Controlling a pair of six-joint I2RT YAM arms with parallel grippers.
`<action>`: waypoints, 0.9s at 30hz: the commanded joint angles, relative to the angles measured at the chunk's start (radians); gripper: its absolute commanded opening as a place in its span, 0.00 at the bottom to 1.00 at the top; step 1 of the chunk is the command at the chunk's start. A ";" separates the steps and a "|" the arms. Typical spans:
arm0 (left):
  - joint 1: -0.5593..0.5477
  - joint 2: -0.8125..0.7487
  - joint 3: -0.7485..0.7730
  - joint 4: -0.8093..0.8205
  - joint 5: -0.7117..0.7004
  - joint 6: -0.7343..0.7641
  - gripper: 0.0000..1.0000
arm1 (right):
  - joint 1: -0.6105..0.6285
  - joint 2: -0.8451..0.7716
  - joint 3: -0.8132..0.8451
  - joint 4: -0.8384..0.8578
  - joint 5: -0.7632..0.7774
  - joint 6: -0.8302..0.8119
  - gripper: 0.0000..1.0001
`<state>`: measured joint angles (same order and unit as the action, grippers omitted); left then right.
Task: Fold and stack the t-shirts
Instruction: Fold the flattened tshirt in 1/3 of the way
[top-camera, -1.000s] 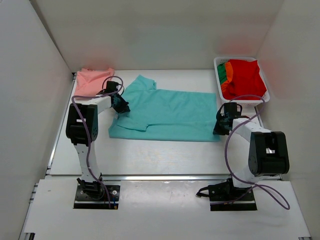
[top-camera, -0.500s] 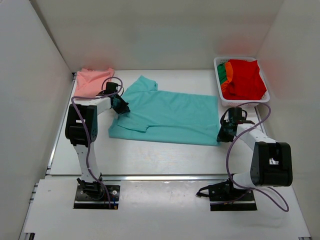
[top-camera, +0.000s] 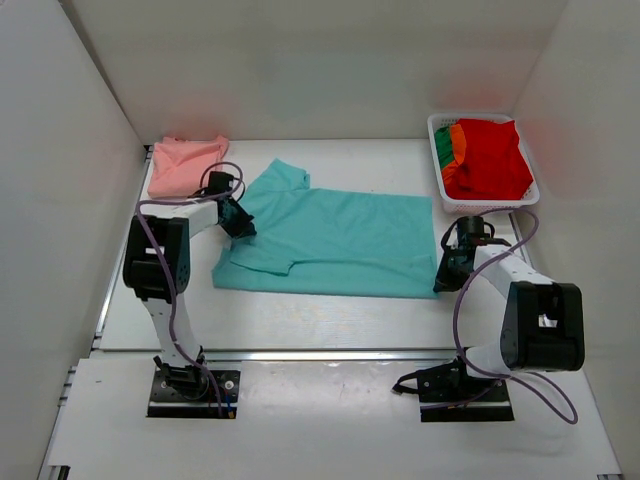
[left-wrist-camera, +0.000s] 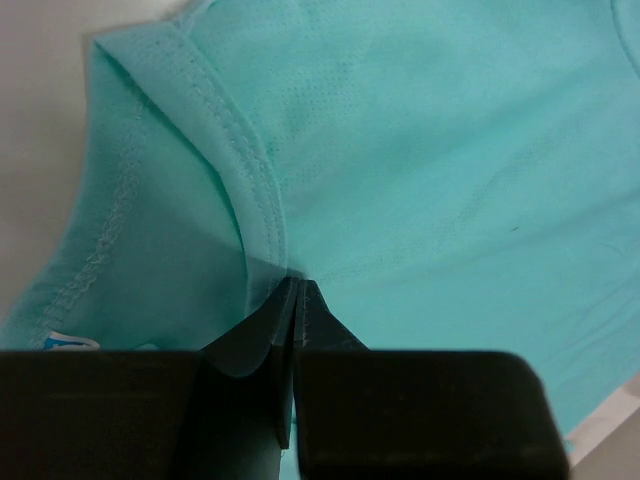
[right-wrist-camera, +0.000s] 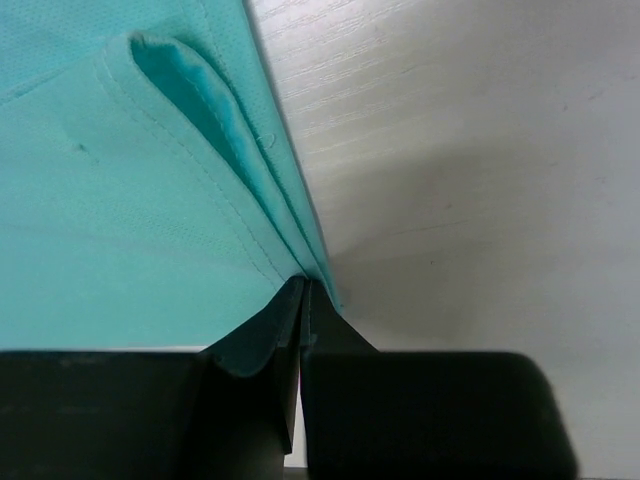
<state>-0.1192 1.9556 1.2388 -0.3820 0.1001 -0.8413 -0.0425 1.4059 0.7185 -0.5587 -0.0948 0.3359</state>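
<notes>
Nearest the arms' bases, the right gripper stands clenched on the hem corner of the teal t-shirt, with several layers of cloth pinched between its shut fingers just above the bare bench. The shirt lies spread across the middle of the bench, hem toward the right edge and collar toward the left. A little farther back on the left, the left gripper is closed tight on the edge of the collar, a ridge of cloth rising into its tips. Behind that, a salmon pink t-shirt lies at the far left corner. At the far right corner a white basket holds a red t-shirt, with green and orange cloth showing beside it.

The step looks to be drawing the shirt out flat before a fold. Done well, both pinches hold firm and pull evenly apart, low over the bench, so the hem layers do not slip and no crease is dragged in.

Against a second ago, both grippers sit nearer the front edge. The shirt has come with them, and its near edge runs straighter. The pink shirt and basket are unmoved.
</notes>
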 joint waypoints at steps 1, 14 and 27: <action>0.015 -0.104 -0.085 -0.090 -0.043 0.037 0.12 | 0.001 0.028 0.018 -0.059 -0.022 -0.029 0.00; 0.018 -0.322 -0.271 -0.101 0.009 0.036 0.26 | 0.098 -0.010 0.038 -0.207 -0.057 0.015 0.00; 0.021 -0.149 0.263 -0.113 0.035 0.031 0.26 | 0.112 0.047 0.372 -0.240 0.004 0.040 0.13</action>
<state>-0.1017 1.7351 1.4212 -0.4934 0.1436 -0.8356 0.0647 1.4517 1.0595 -0.8577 -0.0910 0.3489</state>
